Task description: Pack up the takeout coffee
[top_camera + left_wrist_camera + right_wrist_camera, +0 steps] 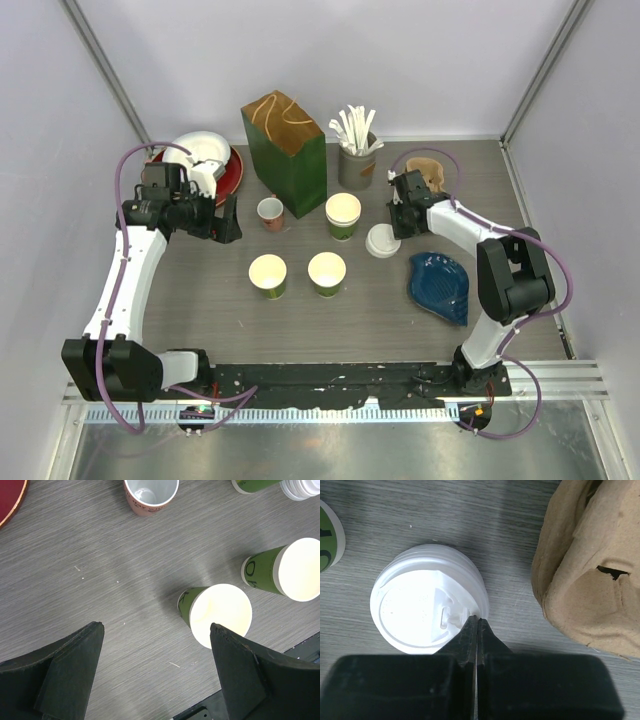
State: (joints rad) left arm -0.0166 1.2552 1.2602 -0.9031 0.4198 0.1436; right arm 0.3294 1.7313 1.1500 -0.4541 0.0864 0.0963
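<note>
While the right gripper [477, 630] rests with its jaws pressed together against the rim of the white lid stack [427, 607], the left gripper [155, 627] hangs wide apart. In front of the green paper bag [285, 150], three green cups [343, 215] stand upright and unlidded. The lids lie drink-hole up to the bag's front right, with the cardboard carrier [590, 570] just beside them. A red-and-white cup [270, 212] stands nearest the bag.

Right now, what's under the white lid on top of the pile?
More white lids are stacked under the top lid. Only their rims peek out around it. How many there are cannot be seen, because the top one covers them.
</note>
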